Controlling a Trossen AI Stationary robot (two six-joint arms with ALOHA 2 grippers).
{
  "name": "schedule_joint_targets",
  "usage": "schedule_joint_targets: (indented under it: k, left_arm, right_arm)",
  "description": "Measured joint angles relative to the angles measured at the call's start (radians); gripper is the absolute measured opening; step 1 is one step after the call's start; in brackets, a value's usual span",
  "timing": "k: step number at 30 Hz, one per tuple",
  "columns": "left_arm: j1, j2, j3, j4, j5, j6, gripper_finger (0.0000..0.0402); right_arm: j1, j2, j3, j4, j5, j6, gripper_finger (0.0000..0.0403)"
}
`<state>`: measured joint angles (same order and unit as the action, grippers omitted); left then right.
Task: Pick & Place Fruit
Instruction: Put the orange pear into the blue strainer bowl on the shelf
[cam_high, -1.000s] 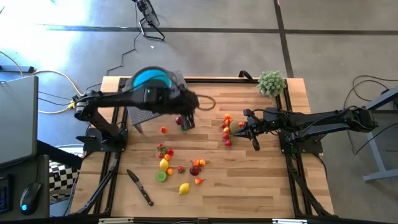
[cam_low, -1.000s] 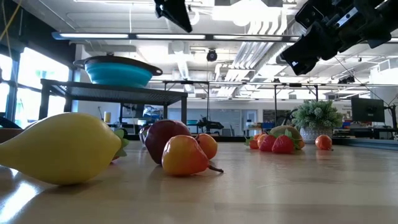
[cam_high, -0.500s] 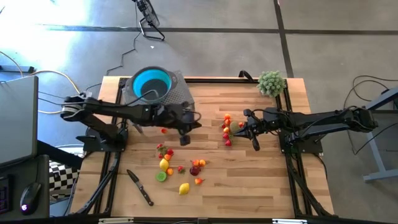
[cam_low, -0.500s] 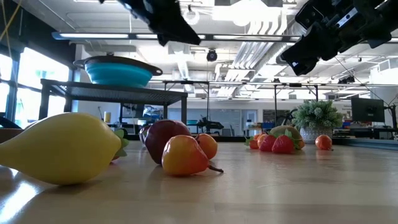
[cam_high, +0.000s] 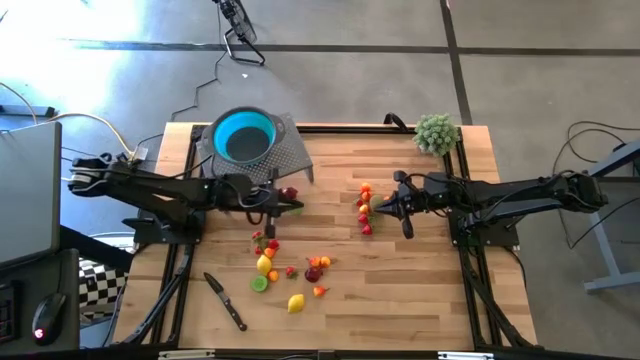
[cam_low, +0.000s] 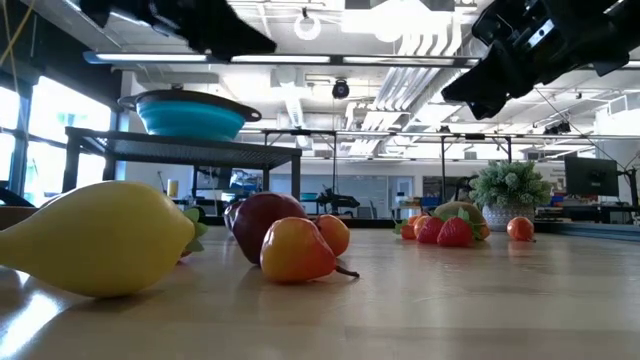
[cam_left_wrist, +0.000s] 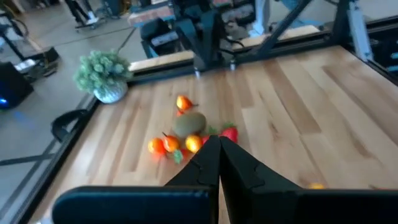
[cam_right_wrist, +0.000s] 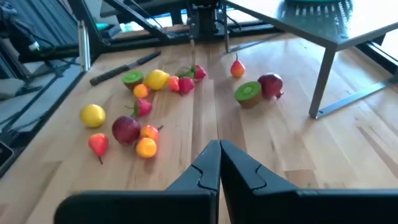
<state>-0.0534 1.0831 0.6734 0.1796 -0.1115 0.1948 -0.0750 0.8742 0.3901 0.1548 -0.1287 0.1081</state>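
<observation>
Both arms reach inward above the table, left hand (cam_high: 268, 205) and right hand (cam_high: 385, 208) closed, empty.

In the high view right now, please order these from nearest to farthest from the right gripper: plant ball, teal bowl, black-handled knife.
From the right gripper, shut at table centre-right:
1. Plant ball, back right corner.
2. Teal bowl, on the rack at back left.
3. Black-handled knife, front left.

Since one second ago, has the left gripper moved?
Yes. In the high view the left gripper has pulled back toward its own base, away from the teal bowl side, fingers shut.
</observation>
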Motion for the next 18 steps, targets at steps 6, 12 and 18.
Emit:
schedule_joint_targets:
  k: [6, 12, 18]
  left_arm:
    - [-0.013, -0.059, -0.049, 0.013, 0.028, 0.033, 0.0001]
    - [-0.013, -0.080, -0.083, 0.086, 0.103, 0.088, 0.0001]
    - [-0.013, -0.086, -0.083, 0.111, 0.105, 0.088, 0.0001]
  right_arm:
    - [0.000, 0.000, 0.000, 0.011, 0.000, 0.000, 0.0002]
    - [0.000, 0.003, 0.001, 0.041, 0.000, 0.000, 0.0002]
    - [0.002, 0.005, 0.001, 0.065, -0.003, 0.014, 0.0002]
